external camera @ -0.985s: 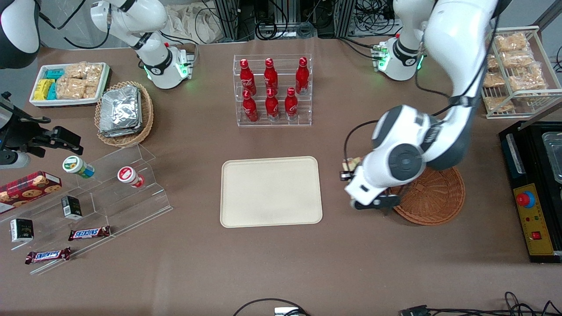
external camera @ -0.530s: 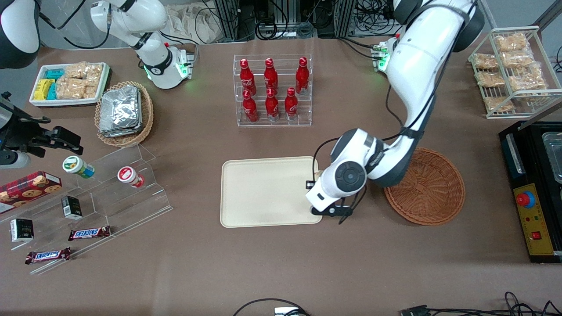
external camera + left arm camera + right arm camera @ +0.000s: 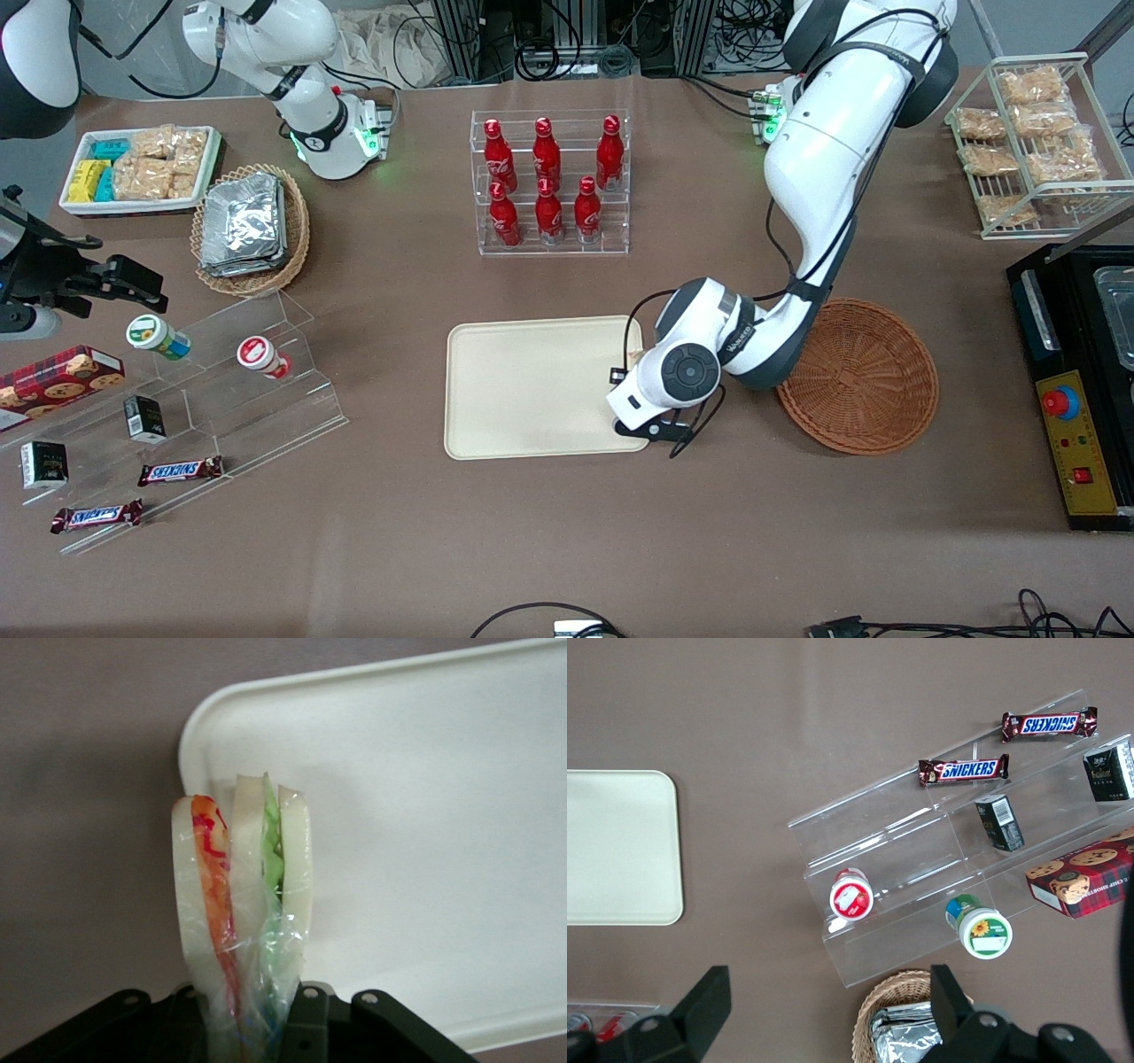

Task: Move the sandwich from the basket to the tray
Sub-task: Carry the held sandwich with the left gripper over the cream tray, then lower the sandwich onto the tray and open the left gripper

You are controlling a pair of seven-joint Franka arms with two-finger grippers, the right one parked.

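Note:
The sandwich (image 3: 241,904), a clear-wrapped wedge with pale bread and orange-red and green layers, is clamped between the fingers of my left gripper (image 3: 248,1014), which is shut on it. In the wrist view it hangs over a rounded corner of the cream tray (image 3: 425,815). From the front, the arm's wrist (image 3: 682,372) hovers above the tray (image 3: 532,390) at the edge nearest the reddish-brown wicker basket (image 3: 859,377). The basket holds nothing. The wrist hides the sandwich almost entirely in the front view.
A clear rack of red bottles (image 3: 549,182) stands farther from the front camera than the tray. A stepped acrylic shelf with snacks (image 3: 221,381) and a foil-packet basket (image 3: 251,229) lie toward the parked arm's end. A black machine (image 3: 1076,390) and a wire snack rack (image 3: 1036,142) sit toward the working arm's end.
The left arm has carried the sandwich sideways from beside the basket to over the tray's edge, slowing in the last half second. The basket now shows fully and empty.

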